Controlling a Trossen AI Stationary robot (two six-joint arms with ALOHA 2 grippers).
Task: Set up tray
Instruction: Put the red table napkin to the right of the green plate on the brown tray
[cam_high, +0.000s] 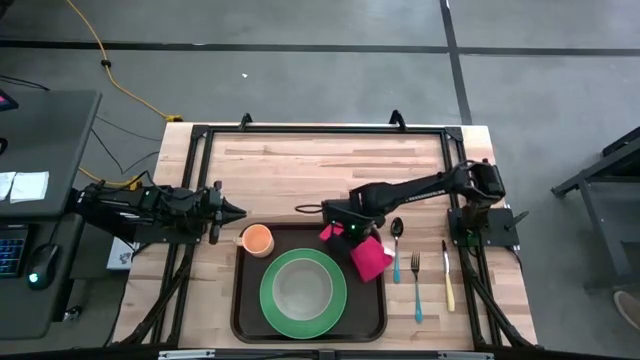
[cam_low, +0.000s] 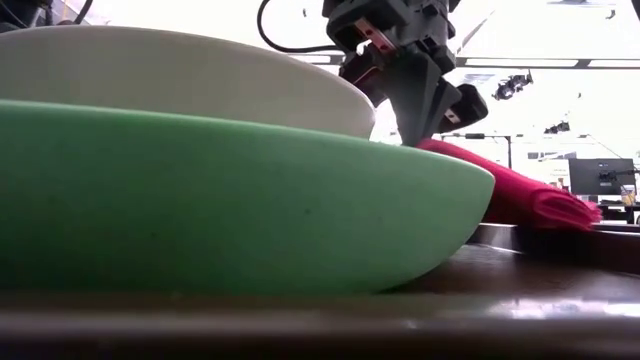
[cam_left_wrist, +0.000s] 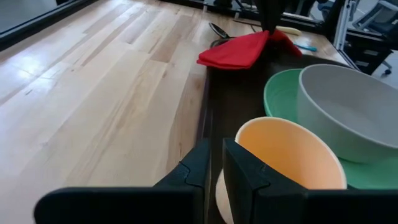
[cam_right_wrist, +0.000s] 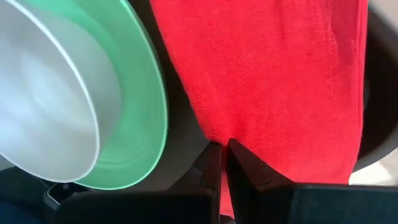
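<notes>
Tray (cam_high: 240, 300): dark plastic, rounded corners | napkin (cam_high: 370, 258): red cloth, folded

Spoon (cam_high: 397, 229), fork (cam_high: 416, 287), knife (cam_high: 448, 279)

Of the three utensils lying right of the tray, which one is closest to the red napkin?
The spoon: dark, round-bowled, right beside the red napkin. The blue-handled fork and yellow-handled knife lie farther right.
</notes>
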